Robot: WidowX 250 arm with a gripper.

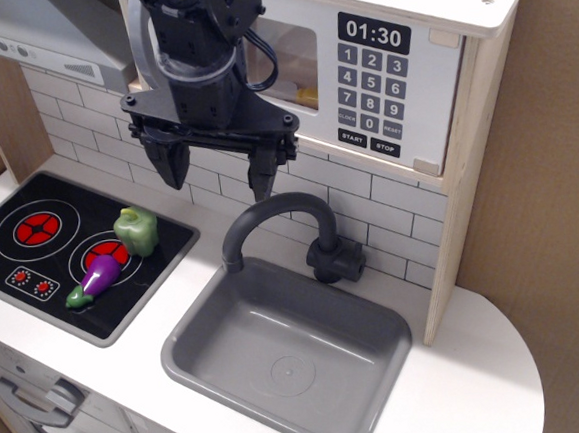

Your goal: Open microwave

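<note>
While pointing straight down, the pincer hangs wide open, empty, before the microwave.

Black arm with looping black cables and a two-fingered black claw.

Black arm reaching down from the top, gripper spread wide.

The arm comes in from the top edge, left of centre, its dark ribbed wrist section pointing straight down, with a black cable looping out on its right side. Below the wrist sits a broad black mount, and from it two short pointed fingers hang downward. The left finger and the right finger stand well apart, with a clear gap between them and nothing held there. The tips hang in the air, touching nothing.
</note>
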